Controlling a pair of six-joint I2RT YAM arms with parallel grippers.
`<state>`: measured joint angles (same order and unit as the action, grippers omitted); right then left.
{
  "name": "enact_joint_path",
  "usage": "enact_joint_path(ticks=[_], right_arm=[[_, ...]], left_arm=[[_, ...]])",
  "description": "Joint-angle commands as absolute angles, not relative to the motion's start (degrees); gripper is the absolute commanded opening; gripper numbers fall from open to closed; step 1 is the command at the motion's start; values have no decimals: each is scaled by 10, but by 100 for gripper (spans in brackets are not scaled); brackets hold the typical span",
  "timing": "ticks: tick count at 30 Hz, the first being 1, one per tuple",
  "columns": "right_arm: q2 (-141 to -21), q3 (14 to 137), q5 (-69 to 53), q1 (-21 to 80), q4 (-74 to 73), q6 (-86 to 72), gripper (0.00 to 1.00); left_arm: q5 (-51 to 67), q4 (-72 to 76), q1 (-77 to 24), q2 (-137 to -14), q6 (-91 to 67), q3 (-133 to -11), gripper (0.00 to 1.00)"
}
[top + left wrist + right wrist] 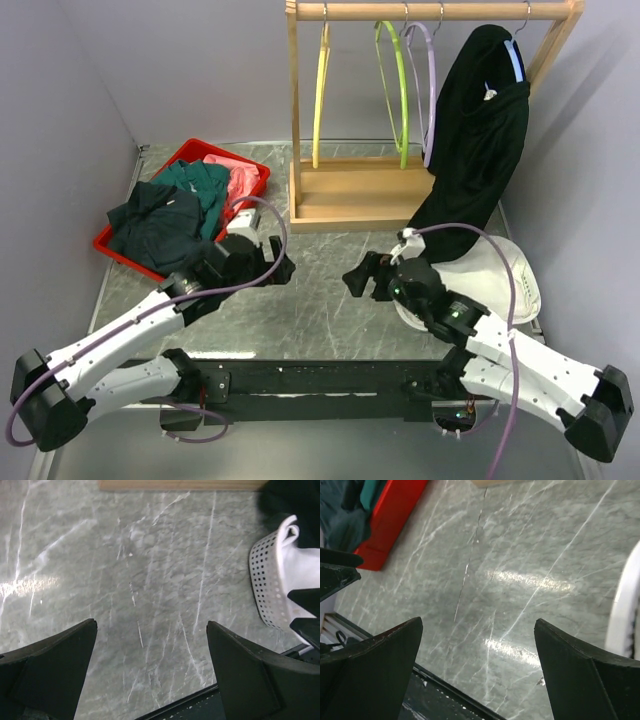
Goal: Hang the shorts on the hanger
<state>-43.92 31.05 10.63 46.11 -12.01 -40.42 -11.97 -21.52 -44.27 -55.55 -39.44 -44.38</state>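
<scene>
The black shorts [478, 140] hang limp over the light-blue hanger [514, 60] at the right end of the wooden rack, their lower end reaching down to the white basket. A dark corner of them shows in the left wrist view [295, 500]. My left gripper [281, 268] is open and empty, low over the grey table left of centre. My right gripper [354, 281] is open and empty, facing the left one across the table's middle. In both wrist views the jaws stand wide apart over bare marble.
A wooden rack [355, 190] holds a yellow hanger [321, 80], a bright green hanger [395, 85] and a lilac hanger [430, 80]. A red tray [185, 155] at the left holds dark green clothes [165, 215] and a pink cloth [238, 180]. A white perforated basket [505, 275] stands at the right.
</scene>
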Motion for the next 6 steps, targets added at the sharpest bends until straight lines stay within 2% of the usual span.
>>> enact_joint_path(ticks=[1,6], right_arm=[[-473,301,140,480,-12,-413,100],[-518,336,125,486,-32,-403,100]], left_arm=[[-154,-150,-440,-512,-438,-408,97],[-194,-194,-441,-505,-451,-416,97]])
